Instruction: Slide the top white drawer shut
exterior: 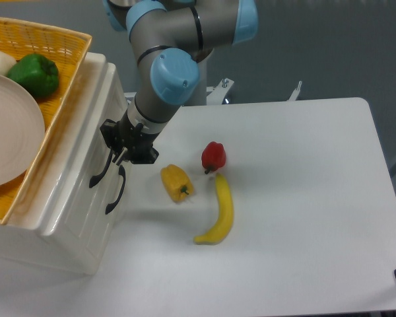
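The white cabinet (pixel 66 218) stands at the left, its front facing right. The top white drawer (pixel 86 155) has a curved black handle (pixel 99 173). The lower drawer's matching handle (pixel 117 191) sits just beside it. The top drawer's front looks about level with the cabinet face, and I see no clear gap. My gripper (pixel 119 156) hangs from the blue-jointed arm, right at the upper end of the top handle and against the drawer front. Its fingers look pressed together and hold nothing.
A yellow wicker basket (pixel 59 39) on the cabinet holds a white plate (pixel 6 132) and a green pepper (pixel 36 74). On the table (pixel 303 198) lie a yellow pepper (pixel 176 182), a red pepper (pixel 213 156) and a banana (pixel 219 212), to the right of the cabinet.
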### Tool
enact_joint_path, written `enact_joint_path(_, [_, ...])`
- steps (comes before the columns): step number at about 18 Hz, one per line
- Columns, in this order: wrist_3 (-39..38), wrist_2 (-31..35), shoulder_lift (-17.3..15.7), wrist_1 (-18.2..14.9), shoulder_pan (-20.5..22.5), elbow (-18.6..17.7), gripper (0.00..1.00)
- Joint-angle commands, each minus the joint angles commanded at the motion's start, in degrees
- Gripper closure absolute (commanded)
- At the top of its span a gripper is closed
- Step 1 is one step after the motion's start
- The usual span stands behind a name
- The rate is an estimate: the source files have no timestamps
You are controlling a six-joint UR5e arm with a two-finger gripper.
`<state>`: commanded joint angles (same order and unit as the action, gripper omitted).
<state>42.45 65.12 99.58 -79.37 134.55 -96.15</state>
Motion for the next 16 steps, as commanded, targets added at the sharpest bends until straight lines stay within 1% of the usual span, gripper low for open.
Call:
enact_joint_path(2, [0.09,0.62,0.26,0.09,2.63,1.14,0.31])
enact_joint_path(3, [0.09,0.71,0.35,0.09,3.87,1.84,0.24])
enact_joint_path(5, [1.22,1.06,0.53,0.09,6.33,3.60,0.00])
enact_joint_path(8, [3.33,4.48,0.62,0.18,9.23,4.57,0.00])
enact_joint_path(10, [4.91,8.87,0.62,0.18,11.34,3.78,0.00])
enact_joint_path(13, [11.31,10.38,0.96,0.35,14.15,3.95,0.00])
enact_joint_path(14, [12.99,10.64,2.01,1.05,15.12,4.48,0.00])
enact_joint_path(16, [13.45,11.78,2.55,3.42,17.40,4.48,0.00])
